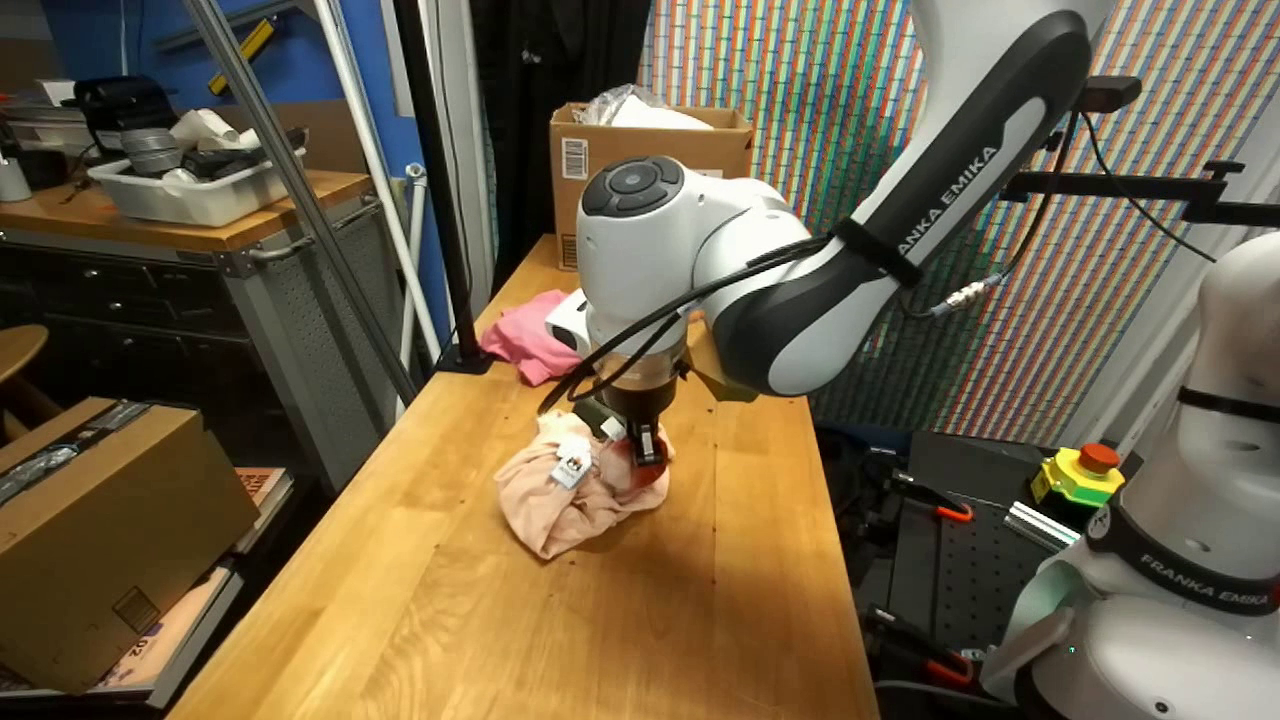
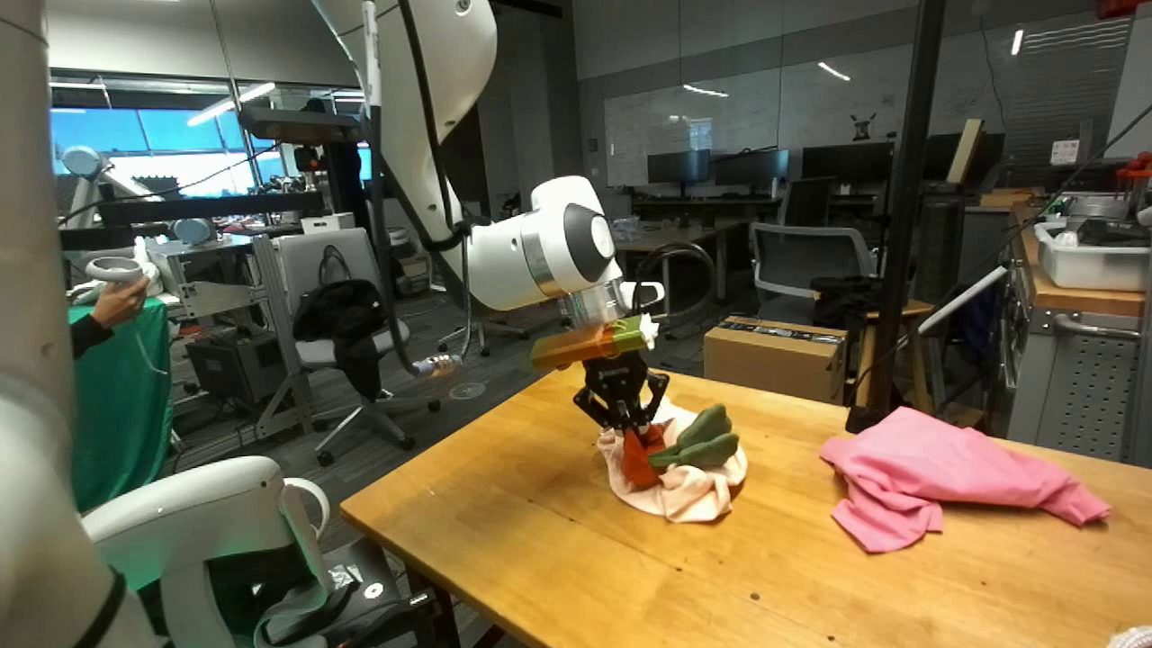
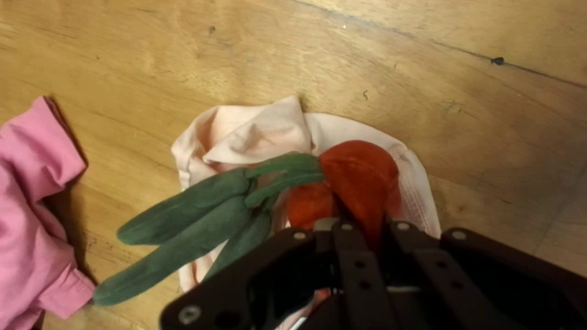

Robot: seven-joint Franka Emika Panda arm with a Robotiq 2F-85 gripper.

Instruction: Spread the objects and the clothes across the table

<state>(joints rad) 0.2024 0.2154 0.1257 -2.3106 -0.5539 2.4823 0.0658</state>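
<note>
- Far end of the tabletop (image 1: 500, 630): cardboard box (image 1: 640, 145), plastic wrap (image 1: 605, 105) sticking out of its top.
- Long edge away from the robot base (image 1: 1150, 630): black post (image 2: 904, 207) standing right on it.
- Pink cloth (image 2: 954, 477) is crumpled by that post edge, nearer the box end than the peach cloth (image 1: 540, 500) and apart from it.
- White tag (image 1: 567, 472) shows on the peach cloth.
- Sightlines: in an exterior view the arm (image 1: 640, 260) covers part of the pink cloth; in the wrist view my gripper (image 3: 375, 227) hides part of the red-and-green toy (image 3: 357, 169).
- I see the toy on top of the peach cloth, roughly midway between the two long edges.
- Its long axis runs aslant to those edges: leaves (image 3: 183, 211) fan toward the box end and lean to the post edge, red end (image 2: 641, 459) faces the opposite end.
- Jaws: I've got them pinching the red end, a fold of it between them.
</note>
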